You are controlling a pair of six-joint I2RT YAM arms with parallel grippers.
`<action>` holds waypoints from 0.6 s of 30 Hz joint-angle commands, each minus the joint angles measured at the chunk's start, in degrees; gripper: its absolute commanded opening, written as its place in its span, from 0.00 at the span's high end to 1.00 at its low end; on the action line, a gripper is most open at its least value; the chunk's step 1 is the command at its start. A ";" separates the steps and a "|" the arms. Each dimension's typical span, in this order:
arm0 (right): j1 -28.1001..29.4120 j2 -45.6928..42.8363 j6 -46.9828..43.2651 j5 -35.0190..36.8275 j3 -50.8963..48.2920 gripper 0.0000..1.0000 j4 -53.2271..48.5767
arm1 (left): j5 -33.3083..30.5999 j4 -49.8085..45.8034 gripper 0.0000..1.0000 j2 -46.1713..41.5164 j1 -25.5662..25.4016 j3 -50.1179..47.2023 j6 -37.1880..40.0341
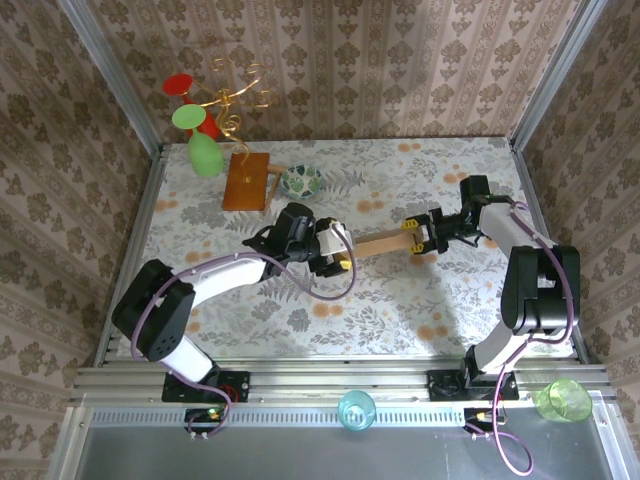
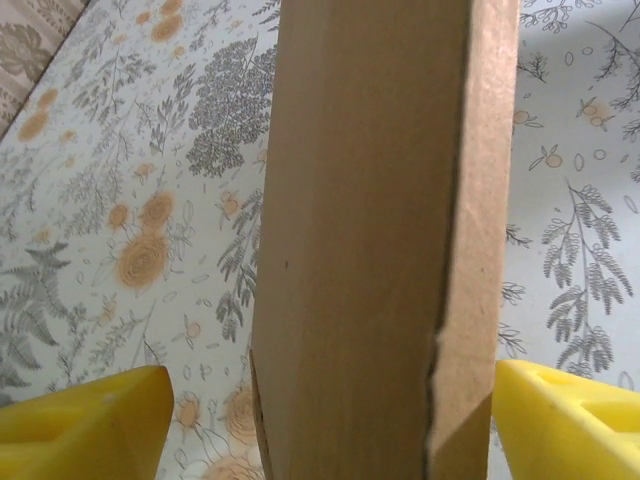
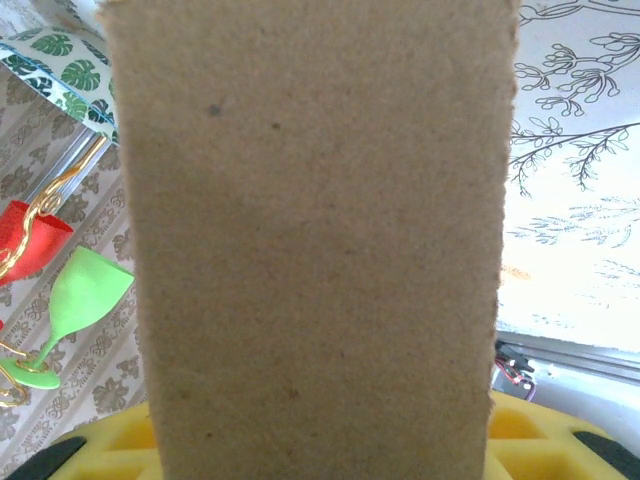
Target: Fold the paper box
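The paper box (image 1: 382, 241), folded into a narrow light-brown cardboard slab, spans the space between my two grippers near the middle of the table. My left gripper (image 1: 338, 256) stands open around its left end. In the left wrist view the box (image 2: 370, 230) rises between the yellow fingers (image 2: 90, 425): a gap of table shows on the left, while the right finger sits at the cardboard's edge. My right gripper (image 1: 420, 238) is shut on the box's right end, where the cardboard (image 3: 310, 240) stands between its yellow fingers (image 3: 545, 435).
Behind the left arm lie an orange-brown wooden board (image 1: 246, 181) and a small patterned bowl (image 1: 301, 180). Green and red goblets (image 1: 205, 155) with a gold wire stand (image 1: 238, 95) fill the back left corner. A cyan cup (image 1: 356, 409) and a green cup (image 1: 563, 400) sit on the near rail.
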 commanded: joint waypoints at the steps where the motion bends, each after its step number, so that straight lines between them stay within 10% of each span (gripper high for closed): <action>1: -0.15 1.20 2.50 -2.82 -1.17 0.63 1.62 | -0.38 -2.37 0.24 1.38 -1.09 3.75 1.91; 18: -0.16 4.54 6.05 -3.52 -1.13 0.56 6.06 | -0.46 -13.08 0.51 5.08 -2.94 10.07 1.48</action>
